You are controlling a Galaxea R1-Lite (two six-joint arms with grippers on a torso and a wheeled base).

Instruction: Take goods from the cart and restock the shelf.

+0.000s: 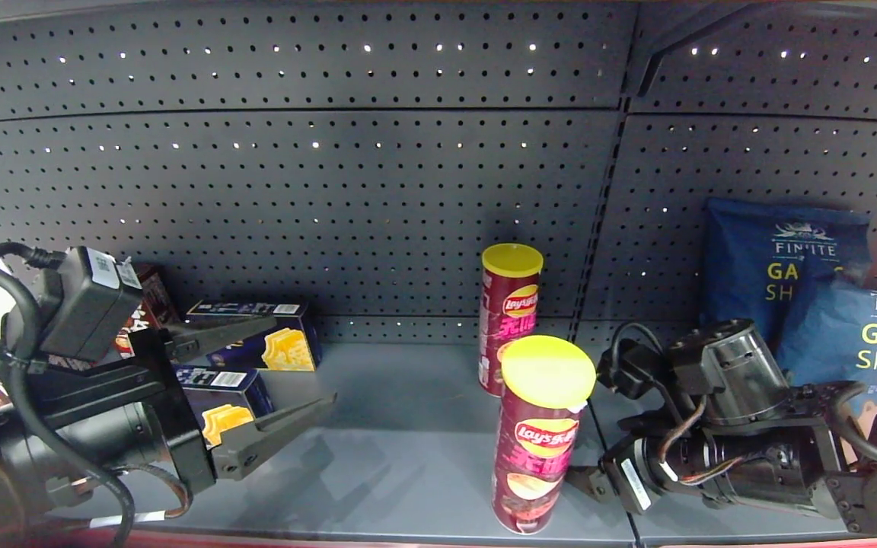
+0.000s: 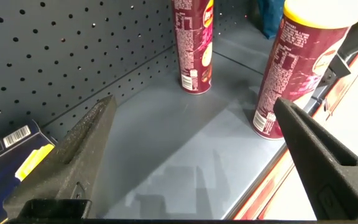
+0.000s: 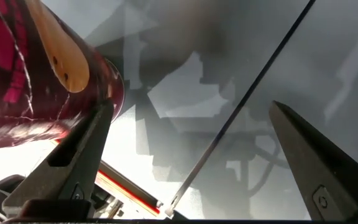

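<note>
Two maroon chip cans with yellow lids stand upright on the grey shelf (image 1: 408, 449). The back can (image 1: 511, 320) is near the pegboard and the front can (image 1: 541, 438) is near the shelf's front edge. My right gripper (image 1: 587, 477) is low at the right of the front can, open; in the right wrist view one finger (image 3: 73, 168) lies against the can's base (image 3: 36, 81), and the can is not between the fingers. My left gripper (image 1: 303, 359) hangs open and empty over the left half of the shelf, pointing toward both cans (image 2: 194, 43) (image 2: 297, 68).
Dark blue boxes (image 1: 271, 342) (image 1: 221, 396) lie on the shelf at the left, behind my left gripper. Blue snack bags (image 1: 781, 259) (image 1: 865, 335) stand at the far right. A perforated back panel (image 1: 332, 198) closes the shelf. Bare shelf lies between the boxes and the cans.
</note>
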